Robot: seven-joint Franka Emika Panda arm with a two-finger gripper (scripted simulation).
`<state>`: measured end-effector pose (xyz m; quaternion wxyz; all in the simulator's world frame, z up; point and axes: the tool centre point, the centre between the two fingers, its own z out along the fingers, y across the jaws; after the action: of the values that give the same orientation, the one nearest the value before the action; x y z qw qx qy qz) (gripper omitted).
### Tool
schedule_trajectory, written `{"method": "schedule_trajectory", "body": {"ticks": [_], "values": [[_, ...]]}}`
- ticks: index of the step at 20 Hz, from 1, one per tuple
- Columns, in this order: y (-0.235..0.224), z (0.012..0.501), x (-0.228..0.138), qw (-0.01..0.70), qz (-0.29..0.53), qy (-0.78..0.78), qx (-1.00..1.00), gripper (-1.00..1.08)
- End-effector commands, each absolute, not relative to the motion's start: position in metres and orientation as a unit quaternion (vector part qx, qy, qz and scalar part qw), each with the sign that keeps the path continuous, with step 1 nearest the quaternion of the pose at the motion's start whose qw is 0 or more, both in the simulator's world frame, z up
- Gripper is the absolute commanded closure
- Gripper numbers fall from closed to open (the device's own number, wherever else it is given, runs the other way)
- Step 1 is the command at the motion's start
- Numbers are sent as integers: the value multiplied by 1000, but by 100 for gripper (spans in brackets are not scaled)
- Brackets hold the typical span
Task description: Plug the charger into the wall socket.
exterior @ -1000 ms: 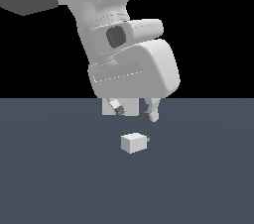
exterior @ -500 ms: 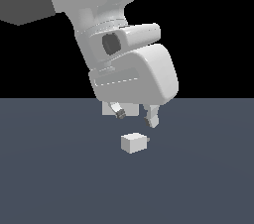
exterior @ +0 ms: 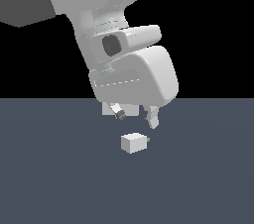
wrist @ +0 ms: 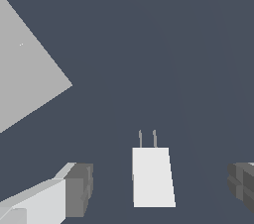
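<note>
Off-white charger (wrist: 153, 177) between spread gripper (wrist: 161, 188) fingers, untouched.

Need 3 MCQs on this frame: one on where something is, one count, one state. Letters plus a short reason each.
1. Where does the charger lie in the wrist view?
A. between the two fingers, apart from both
B. pressed against the wall socket
C. on top of one finger

2. How many prongs stick out of the charger?
A. one
B. two
C. four

3. What state is the tool in?
A. shut on the charger
B. shut on nothing
C. open, above the charger, not touching it

Answers:
1 A: the wrist view shows floor on both sides of the block, with a finger at each side.
2 B: two thin prongs show on one face in the wrist view.
3 C: the exterior view shows both fingertips spread apart above the charger, with a gap over it.
</note>
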<state>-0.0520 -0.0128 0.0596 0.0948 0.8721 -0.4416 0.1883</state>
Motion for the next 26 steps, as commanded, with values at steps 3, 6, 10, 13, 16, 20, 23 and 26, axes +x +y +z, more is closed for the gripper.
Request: {"method": "schedule_trajectory", "body": {"ticks": [3,6,10,13,16,20,23,26], "values": [[-13,48,-53,95,187,-442,872,-92],[-13,33,-53,94,187,-442,872,-92],[-13,18,-53,94,187,-441,873,-92],[-13,12,-53,94,187,-441,873,-92],[-13,11,-53,94,187,-441,873,108],[-13,11,-53,94,187,-441,873,108],[-13,11,-53,94,187,-441,873,108],[-15,12,-53,95,187,-443,872,108]]}}
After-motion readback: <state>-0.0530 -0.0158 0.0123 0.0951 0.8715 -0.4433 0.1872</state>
